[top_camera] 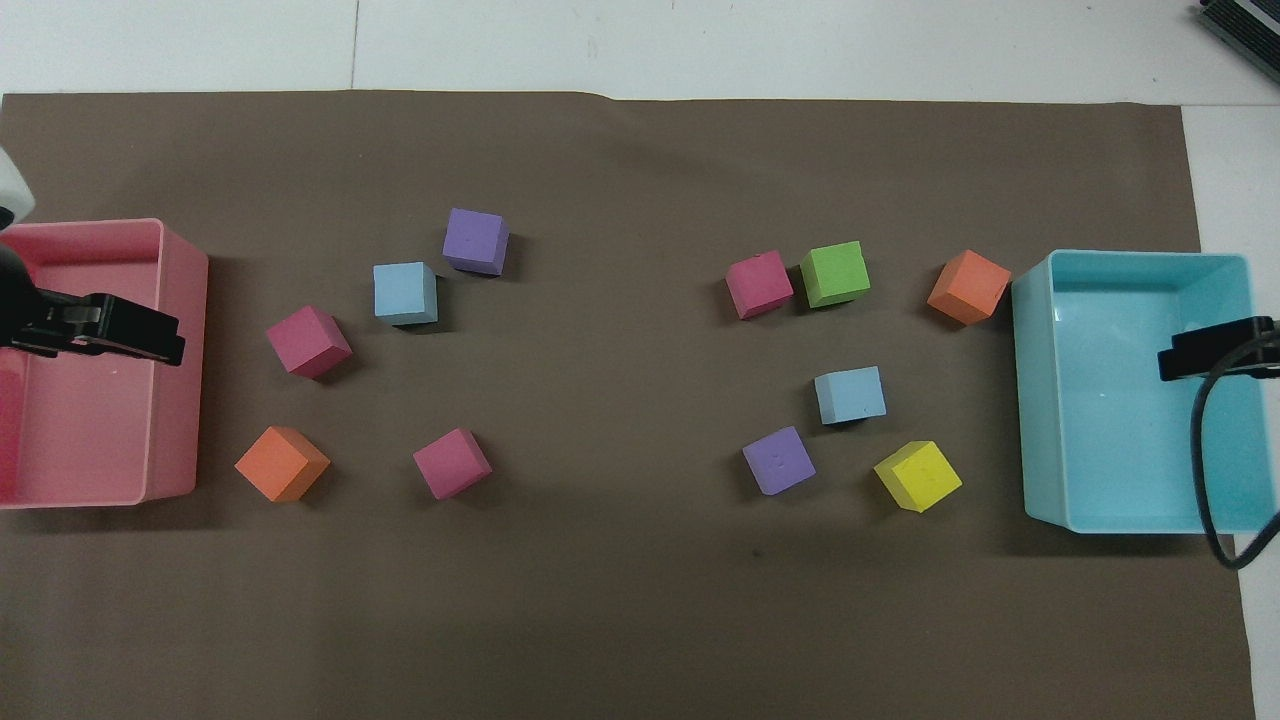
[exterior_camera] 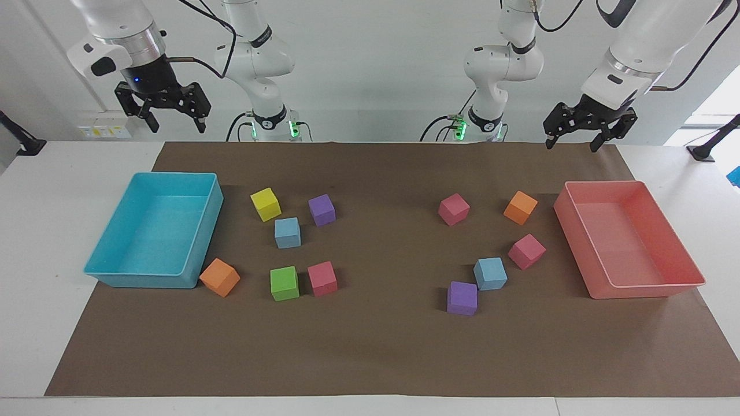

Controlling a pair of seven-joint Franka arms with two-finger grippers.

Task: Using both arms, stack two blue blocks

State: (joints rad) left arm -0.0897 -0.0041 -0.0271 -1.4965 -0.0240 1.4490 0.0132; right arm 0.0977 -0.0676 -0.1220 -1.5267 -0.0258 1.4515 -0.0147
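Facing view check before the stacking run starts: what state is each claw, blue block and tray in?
Left claw: open, empty, raised over the table.
Right claw: open, empty, raised.
Blue block: on the mat, unstacked.
Other blue block: on the mat, unstacked.
Turquoise tray: empty.
Pink tray: empty.

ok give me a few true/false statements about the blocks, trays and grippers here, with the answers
1. The two blue blocks are stacked. False: both lie apart on the brown mat.
2. The left gripper hangs open, holding nothing. True.
3. A yellow block lies in the turquoise tray. False: it lies on the mat beside the tray.
4. The right gripper grips a purple block. False: it is open and empty.
5. The pink tray holds no block. True.
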